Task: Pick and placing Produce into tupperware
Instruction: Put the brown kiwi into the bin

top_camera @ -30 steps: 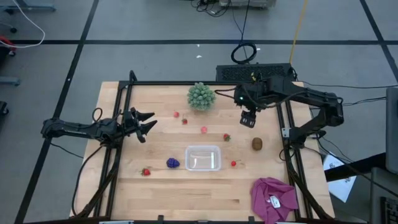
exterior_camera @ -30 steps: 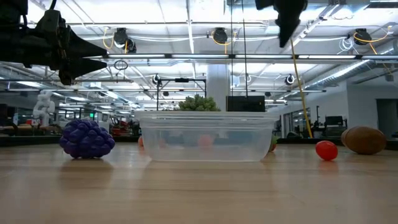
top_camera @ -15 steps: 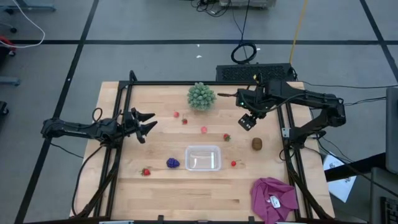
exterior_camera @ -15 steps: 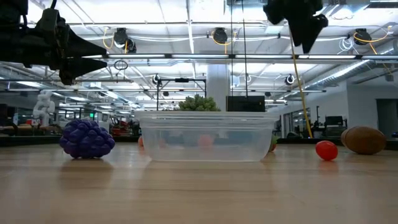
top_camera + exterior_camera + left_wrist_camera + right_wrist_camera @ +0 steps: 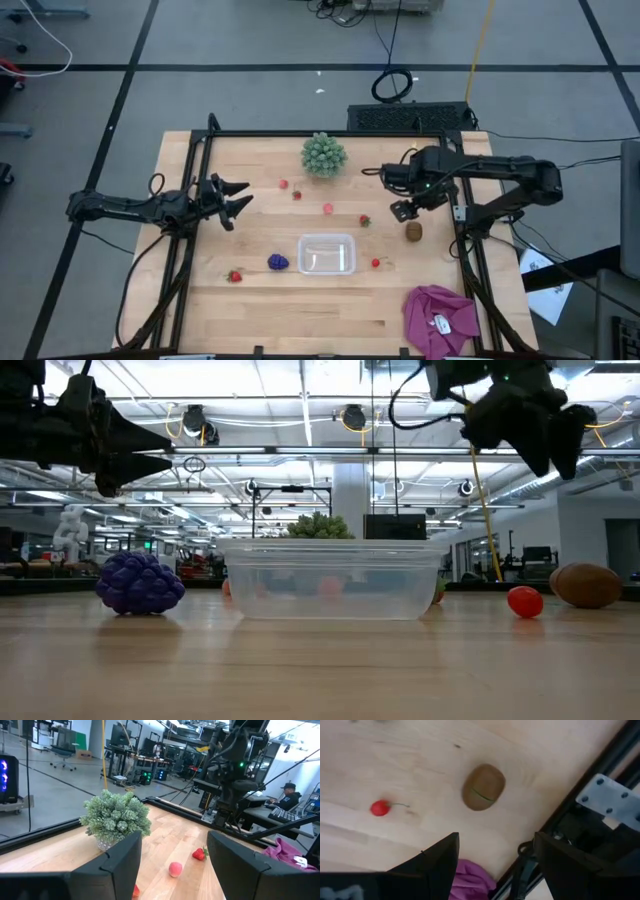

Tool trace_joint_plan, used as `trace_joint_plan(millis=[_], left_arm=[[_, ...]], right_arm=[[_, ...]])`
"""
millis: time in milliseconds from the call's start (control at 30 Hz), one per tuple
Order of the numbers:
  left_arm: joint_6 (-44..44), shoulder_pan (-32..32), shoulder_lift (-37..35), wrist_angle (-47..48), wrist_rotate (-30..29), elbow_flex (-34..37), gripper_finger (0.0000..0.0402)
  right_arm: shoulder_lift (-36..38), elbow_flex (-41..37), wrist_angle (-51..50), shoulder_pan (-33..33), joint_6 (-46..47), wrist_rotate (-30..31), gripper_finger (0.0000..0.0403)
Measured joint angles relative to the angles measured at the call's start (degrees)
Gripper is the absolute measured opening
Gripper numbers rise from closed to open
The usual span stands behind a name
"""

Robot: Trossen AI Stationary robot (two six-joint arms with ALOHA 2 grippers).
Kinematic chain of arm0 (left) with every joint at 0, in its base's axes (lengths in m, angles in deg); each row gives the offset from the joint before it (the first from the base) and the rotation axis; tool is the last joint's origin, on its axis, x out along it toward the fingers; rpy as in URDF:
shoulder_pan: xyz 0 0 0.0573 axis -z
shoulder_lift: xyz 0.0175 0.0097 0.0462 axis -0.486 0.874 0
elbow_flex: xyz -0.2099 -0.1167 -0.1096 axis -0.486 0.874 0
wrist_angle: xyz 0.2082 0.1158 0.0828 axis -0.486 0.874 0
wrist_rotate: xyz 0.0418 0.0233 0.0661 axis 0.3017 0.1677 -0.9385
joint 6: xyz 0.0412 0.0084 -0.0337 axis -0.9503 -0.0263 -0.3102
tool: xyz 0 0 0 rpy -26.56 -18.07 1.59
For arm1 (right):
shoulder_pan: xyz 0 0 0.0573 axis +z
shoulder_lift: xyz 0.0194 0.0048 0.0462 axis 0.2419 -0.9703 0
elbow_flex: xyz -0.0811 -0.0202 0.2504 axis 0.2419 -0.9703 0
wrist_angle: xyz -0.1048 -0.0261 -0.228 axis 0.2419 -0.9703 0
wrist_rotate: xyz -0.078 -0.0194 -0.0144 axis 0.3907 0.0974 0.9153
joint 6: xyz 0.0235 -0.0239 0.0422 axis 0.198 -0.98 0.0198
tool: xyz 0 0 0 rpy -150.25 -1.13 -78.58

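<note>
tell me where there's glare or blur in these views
Low view: bright ceiling lights glare behind the clear tupperware; the right gripper looks motion-smeared. Right wrist view: the kiwi is blurred, the near fingers crisper. High view: even light.

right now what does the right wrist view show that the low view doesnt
Only the right wrist view shows the magenta cloth; both show the open right gripper above the kiwi. Only the low view shows the clear tupperware, the purple grape cluster and the green spiky ball behind it. Both show the kiwi and a small red cherry-like piece beside it on the wooden table.
</note>
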Motion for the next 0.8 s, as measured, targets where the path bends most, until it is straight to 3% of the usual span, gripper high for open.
trace_joint_plan(millis=[367, 800], left_arm=[[0.2, 0.0, 0.0, 4.7, 1.0, 0.0, 0.023], [0.0, 0.0, 0.0, 9.1, 1.3, -0.1, 0.023]], right_arm=[[7.0, -14.3, 19.3, 1.5, 11.5, -0.1, 0.0249], [11.5, -23.7, 27.5, 4.5, 28.4, -1.7, 0.0249]])
